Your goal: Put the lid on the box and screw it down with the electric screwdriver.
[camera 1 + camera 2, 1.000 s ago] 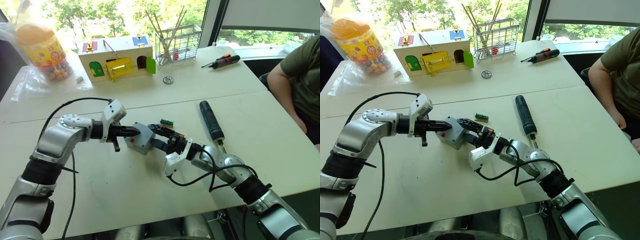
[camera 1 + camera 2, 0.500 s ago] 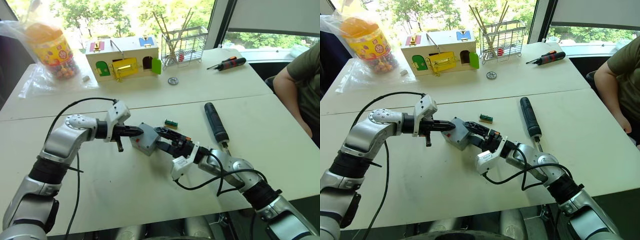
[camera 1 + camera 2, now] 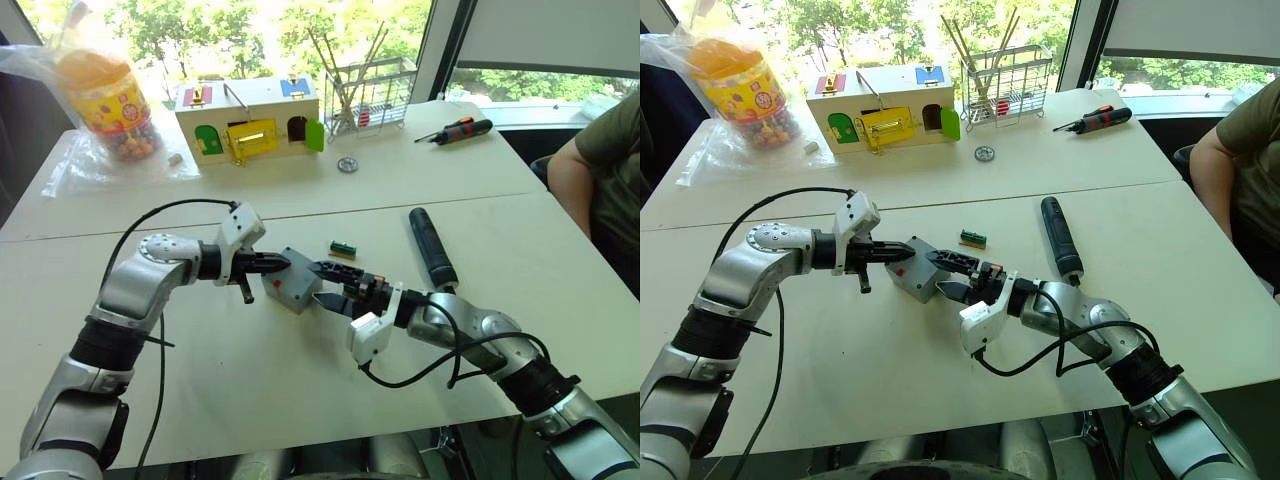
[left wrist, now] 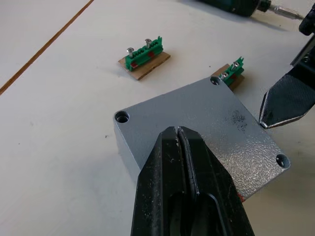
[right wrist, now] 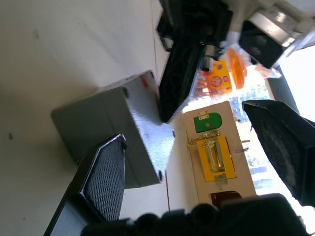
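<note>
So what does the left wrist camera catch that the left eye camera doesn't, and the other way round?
Left wrist view: the lid with its corner screw holes, and a second green terminal block tucked against a corner of the box.

Left eye view: the wooden latch box, sweets jar, wire rack, orange-and-black hand screwdriver and a person's arm.

Both: the grey box with the left arm's jaws, shut, on its lid, one green terminal block lying apart, and the electric screwdriver.
</note>
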{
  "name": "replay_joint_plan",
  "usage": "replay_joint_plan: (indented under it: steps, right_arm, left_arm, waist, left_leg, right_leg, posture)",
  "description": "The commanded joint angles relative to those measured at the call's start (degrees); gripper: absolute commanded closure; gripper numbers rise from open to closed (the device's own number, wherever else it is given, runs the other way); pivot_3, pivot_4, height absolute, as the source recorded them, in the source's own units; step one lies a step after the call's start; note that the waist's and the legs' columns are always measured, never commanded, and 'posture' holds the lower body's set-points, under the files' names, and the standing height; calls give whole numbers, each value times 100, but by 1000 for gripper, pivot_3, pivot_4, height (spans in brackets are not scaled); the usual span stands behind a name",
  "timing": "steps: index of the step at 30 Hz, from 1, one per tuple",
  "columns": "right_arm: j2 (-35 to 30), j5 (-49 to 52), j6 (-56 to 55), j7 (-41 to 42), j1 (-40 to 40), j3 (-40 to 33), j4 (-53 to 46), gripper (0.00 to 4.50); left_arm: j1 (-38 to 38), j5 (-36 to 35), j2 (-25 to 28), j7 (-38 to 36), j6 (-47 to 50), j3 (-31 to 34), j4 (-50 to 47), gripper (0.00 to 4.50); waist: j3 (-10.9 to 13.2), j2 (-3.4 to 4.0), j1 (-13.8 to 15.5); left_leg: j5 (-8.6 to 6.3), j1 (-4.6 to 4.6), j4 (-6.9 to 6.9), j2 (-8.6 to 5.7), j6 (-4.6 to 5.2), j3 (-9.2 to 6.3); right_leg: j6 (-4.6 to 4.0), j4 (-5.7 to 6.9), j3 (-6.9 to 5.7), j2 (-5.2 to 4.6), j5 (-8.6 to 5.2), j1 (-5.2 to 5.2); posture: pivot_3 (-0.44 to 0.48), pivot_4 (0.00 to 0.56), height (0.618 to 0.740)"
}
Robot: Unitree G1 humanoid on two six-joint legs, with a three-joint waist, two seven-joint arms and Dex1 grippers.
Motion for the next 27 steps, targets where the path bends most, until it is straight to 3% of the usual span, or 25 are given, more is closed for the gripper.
replay_joint_plan:
  steps: [1, 2, 7, 9, 13, 17, 27]
  right_arm:
    - [-50, 1043, 167, 323, 377, -448, -521, 231]
    - [-25, 1404, 269, 435, 493, -555, -609, 231]
    - [504, 4195, 2214, 1404, 876, -1059, -1365, 1655]
    - [649, 4937, 3124, 1726, 920, -1167, -1619, 2418]
    - [827, 6082, 5349, 2069, 889, -1147, -1991, 4437]
    - [711, 6593, 7011, 2396, 800, -761, -2511, 4480]
    - [997, 6209, 7959, 2207, 323, -204, -2255, 4480]
  left_arm:
    - [-26, -650, 68, 141, 716, 844, -136, 4500]
    - [-64, -852, 90, 188, 786, 1166, -173, 4500]
    - [-26, -1076, 461, 316, 869, 1917, -116, 4500]
    - [122, -960, 554, 356, 730, 1930, -43, 4500]
    - [376, -601, 481, 456, 318, 1637, 236, 4500]
    - [401, -194, 246, 555, -52, 1138, 487, 4500]
    - [499, -7, -129, 569, -121, 684, 342, 4500]
  waist:
    - [5, -2, -9]
    - [14, -6, -17]
    - [25, -15, -132]
    - [27, -12, -129]
    - [28, -12, -88]
    - [29, -10, -30]
    - [29, -12, -27]
  left_leg:
    - [0, -7, -2, 1, 0, 0]
    - [1, -16, -2, 3, -1, 1]
    - [7, -52, -3, 13, -11, -4]
    - [6, -52, -8, 13, -11, -3]
    - [5, -53, -9, 10, -8, -4]
    - [4, -69, -1, 6, -7, -10]
    - [5, -105, 2, 5, -9, -3]
  right_leg:
    - [0, 0, 0, 0, 0, -1]
    - [0, 2, 2, 2, 0, -1]
    - [-1, 8, 2, 8, 0, -33]
    - [-1, 7, 2, 7, 1, -34]
    - [-2, 0, 1, 4, 1, -32]
    - [-2, 1, -1, -2, 1, -41]
    - [-2, 13, -3, -14, 2, -89]
  posture:
    - [0, 150, 740]
    - [0, 150, 740]
    - [0, 150, 740]
    - [0, 150, 740]
    - [0, 150, 740]
    - [0, 150, 740]
    - [0, 150, 740]
